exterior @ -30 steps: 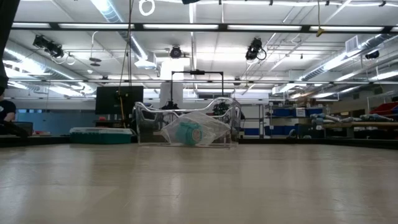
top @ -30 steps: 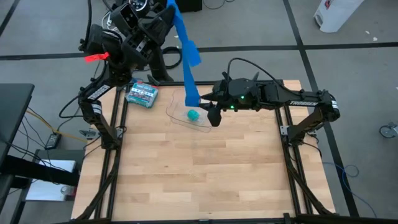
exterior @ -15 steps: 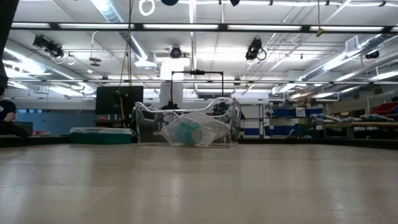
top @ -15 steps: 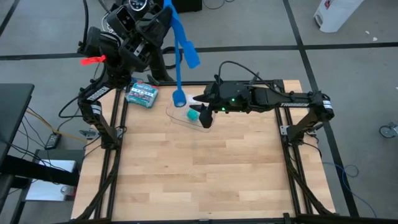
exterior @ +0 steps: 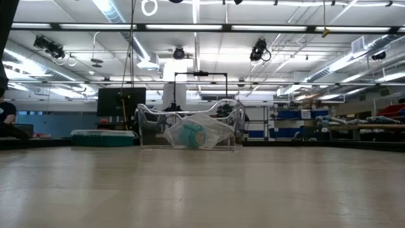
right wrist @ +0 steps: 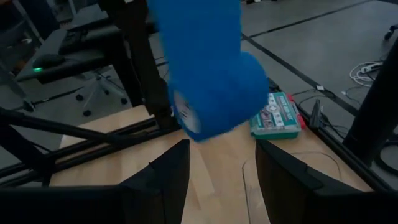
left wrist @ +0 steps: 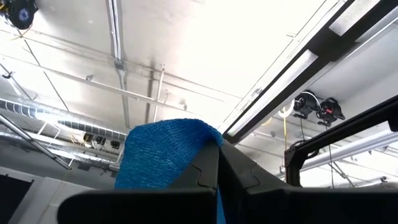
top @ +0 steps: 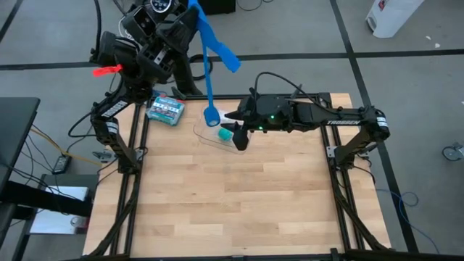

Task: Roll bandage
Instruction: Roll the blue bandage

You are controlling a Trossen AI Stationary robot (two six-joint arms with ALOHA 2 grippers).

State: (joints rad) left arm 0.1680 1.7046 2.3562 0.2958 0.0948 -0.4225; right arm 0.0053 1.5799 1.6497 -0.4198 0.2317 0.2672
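The bandage [top: 210, 58] hangs as a bright blue strip from the left gripper [top: 190, 9], which is raised high beyond the table's far left corner, fingers pressed together on the strip's upper end. In the left wrist view the blue fabric [left wrist: 168, 152] bunches right at the closed fingertips, against the ceiling. From the grip a short loose end flaps toward the right, and the longer part drops to a small rolled end [top: 211, 114] hanging in the air near the table's far edge.

The right gripper [top: 233, 122] reaches in from the right, its fingers apart and holding nothing, just beside the hanging roll. In the right wrist view the blue roll [right wrist: 211, 87] hangs in front of the two spread fingers [right wrist: 163, 180], not between them.

Below them a clear plastic bin stands on the table [top: 232, 203] near its far edge, with a clear bag and a small teal roll [top: 226, 133] inside. The low view shows the same bag [exterior: 218, 133] and teal roll [exterior: 190, 136] inside the bin on the wood; neither gripper shows there. A green-and-white box [top: 165, 109] lies at the far left corner, well apart from the bag.
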